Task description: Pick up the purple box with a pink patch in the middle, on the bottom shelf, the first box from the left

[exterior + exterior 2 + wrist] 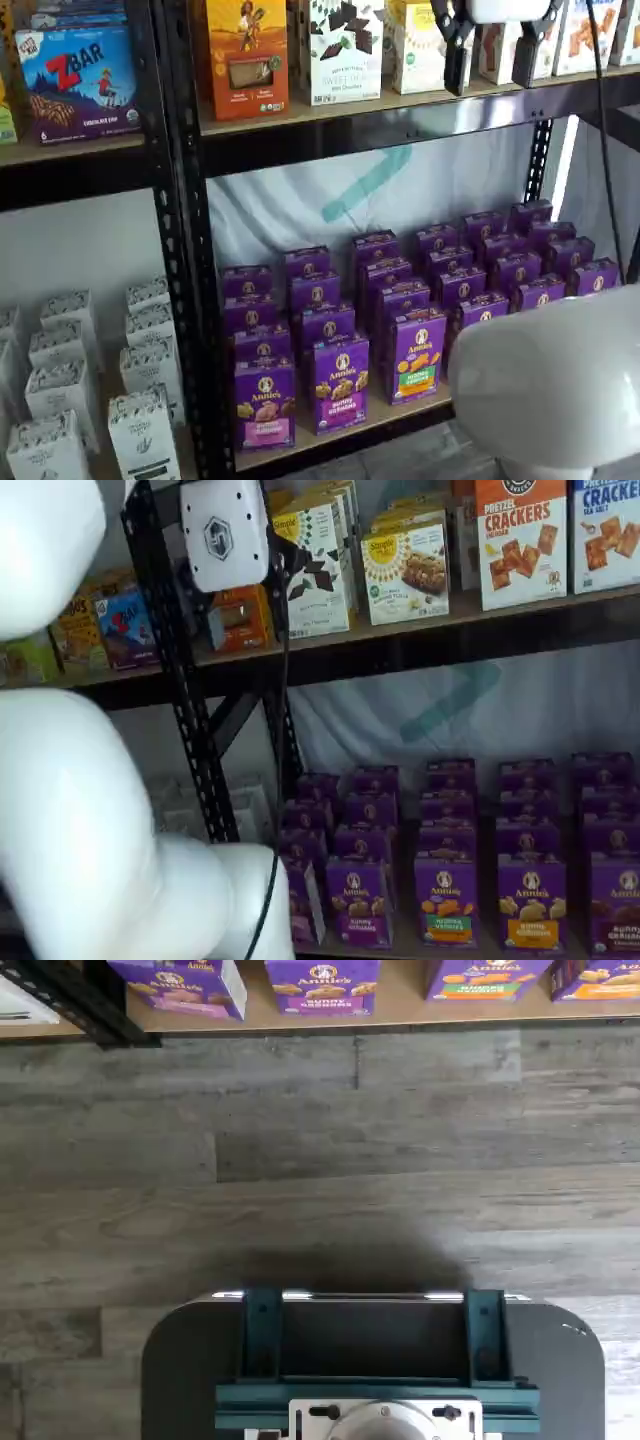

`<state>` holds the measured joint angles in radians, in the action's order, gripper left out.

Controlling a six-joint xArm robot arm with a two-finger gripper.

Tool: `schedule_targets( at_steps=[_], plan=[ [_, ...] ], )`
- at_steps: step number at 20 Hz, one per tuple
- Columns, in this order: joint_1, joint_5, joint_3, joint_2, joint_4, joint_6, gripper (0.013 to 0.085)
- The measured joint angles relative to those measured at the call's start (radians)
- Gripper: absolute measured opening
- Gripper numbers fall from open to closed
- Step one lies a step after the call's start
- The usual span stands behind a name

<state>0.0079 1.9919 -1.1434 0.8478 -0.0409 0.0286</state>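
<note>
Okay, wrist view: purple box [180, 985] on the bottom shelf [400, 1015], plank floor [320, 1160] in front, dark mount [370, 1370] nearest the camera.
Shelf view: gripper [492, 55] top right of frame, black fingers spread wide with a clear gap, holding nothing. Purple box [264, 402] at lower centre-left, front row.
Other shelf view: gripper body [225, 530] upper left, fingers not readable; box [304, 900] bottom centre-left, partly behind the arm [90, 830].

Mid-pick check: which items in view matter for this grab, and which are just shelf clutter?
Job:
- purple box with the pink band, at the front of the leftmost row
- bottom shelf
- gripper, open, up by the upper shelf

Clutter:
- purple-band carton
- orange-and-green carton
- Z Bar box
- white cartons
</note>
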Motion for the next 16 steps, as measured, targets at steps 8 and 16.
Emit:
schedule_targets(
  at_steps=[8,16],
  plan=[
    [-0.038,-0.003,0.007,-0.004,-0.047,-0.019,0.0850],
    [0.007,-0.084,0.073,0.007,0.003,0.004,0.0850]
  ],
)
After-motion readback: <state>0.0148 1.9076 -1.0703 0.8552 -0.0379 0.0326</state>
